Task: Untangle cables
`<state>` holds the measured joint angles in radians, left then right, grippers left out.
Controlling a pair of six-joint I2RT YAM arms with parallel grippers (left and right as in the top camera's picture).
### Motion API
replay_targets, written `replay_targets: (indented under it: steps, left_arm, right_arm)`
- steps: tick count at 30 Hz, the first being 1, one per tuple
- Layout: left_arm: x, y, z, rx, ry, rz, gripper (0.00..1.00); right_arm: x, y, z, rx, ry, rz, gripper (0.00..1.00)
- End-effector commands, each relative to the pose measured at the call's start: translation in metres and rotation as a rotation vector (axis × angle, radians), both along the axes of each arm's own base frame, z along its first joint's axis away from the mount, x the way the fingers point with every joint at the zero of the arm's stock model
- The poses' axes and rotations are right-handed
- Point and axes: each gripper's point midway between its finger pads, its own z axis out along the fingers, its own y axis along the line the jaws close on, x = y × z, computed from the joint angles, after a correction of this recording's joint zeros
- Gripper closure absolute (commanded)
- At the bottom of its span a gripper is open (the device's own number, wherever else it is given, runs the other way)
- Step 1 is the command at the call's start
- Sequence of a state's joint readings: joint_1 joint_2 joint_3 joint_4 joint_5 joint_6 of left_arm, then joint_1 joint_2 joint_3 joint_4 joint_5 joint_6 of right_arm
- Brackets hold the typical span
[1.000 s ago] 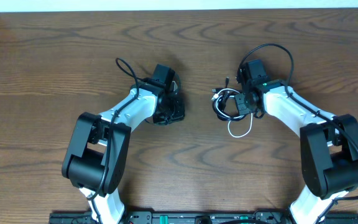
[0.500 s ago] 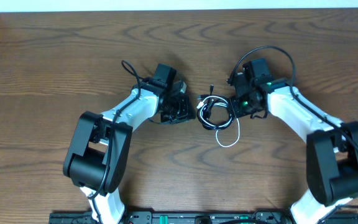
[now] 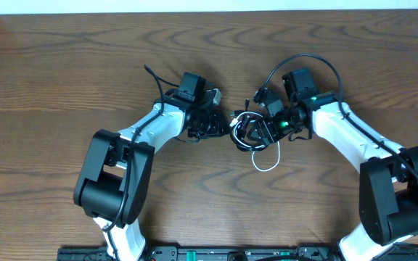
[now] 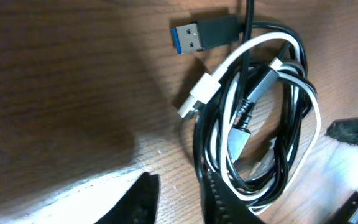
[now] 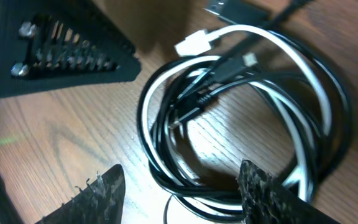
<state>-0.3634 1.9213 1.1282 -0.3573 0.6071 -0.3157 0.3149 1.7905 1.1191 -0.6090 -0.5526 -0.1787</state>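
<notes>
The black cable and white cable lie coiled together in one bundle [image 3: 247, 135] on the table between my two grippers, and a white loop [image 3: 267, 159] trails toward the front. In the left wrist view the bundle [image 4: 263, 124] shows a blue-tipped black plug [image 4: 197, 34] and a white plug [image 4: 197, 99]. My left gripper [image 4: 179, 202] is slightly open over bare wood, its right finger [image 4: 219, 199] against the coil's edge. My right gripper [image 5: 179, 199] is half open, and the lower arc of the coil [image 5: 241, 124] lies between its fingers.
The left gripper's black body [image 5: 61, 56] sits close to the coil in the right wrist view. Thick black arm wires arch over both wrists [image 3: 303, 61]. Brown wooden table [image 3: 64, 65] stretches all round, with its far edge at the top.
My right gripper carried the bundle left toward the table's middle, then opened off it. My left gripper moved right up to the coil and opened a little.
</notes>
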Motion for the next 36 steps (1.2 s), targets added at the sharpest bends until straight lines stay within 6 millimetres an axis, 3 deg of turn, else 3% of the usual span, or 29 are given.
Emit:
replay_targets:
  steps: [1, 6, 9, 16, 24, 30, 36]
  left_arm:
    - [0.010, 0.011, -0.004, 0.020, 0.001, 0.043, 0.67]
    - [0.021, 0.044, -0.012, 0.098, 0.011, 0.131, 0.66]
    - [0.023, 0.062, -0.014, 0.106, 0.053, 0.200, 0.66]
    - [0.018, 0.093, -0.019, 0.124, 0.127, 0.276, 0.65]
    - [0.018, 0.099, -0.021, 0.125, 0.134, 0.293, 0.61]
    - [0.016, 0.099, -0.021, 0.128, 0.143, 0.292, 0.61]
    - [0.016, 0.099, -0.021, 0.128, 0.144, 0.292, 0.61]
  right_arm:
    - [-0.005, 0.015, 0.008, 0.006, -0.063, 0.101, 0.45]
    - [-0.007, 0.033, 0.003, -0.039, -0.124, 0.163, 0.48]
    - [0.002, 0.039, -0.003, -0.107, -0.164, 0.110, 0.65]
    - [0.013, 0.045, -0.019, -0.232, -0.195, -0.033, 0.67]
    - [0.009, 0.043, -0.021, -0.251, -0.184, -0.027, 0.66]
    - [-0.006, 0.041, -0.027, -0.287, -0.157, 0.036, 0.65]
    - [-0.016, 0.050, -0.028, -0.293, -0.182, 0.122, 0.64]
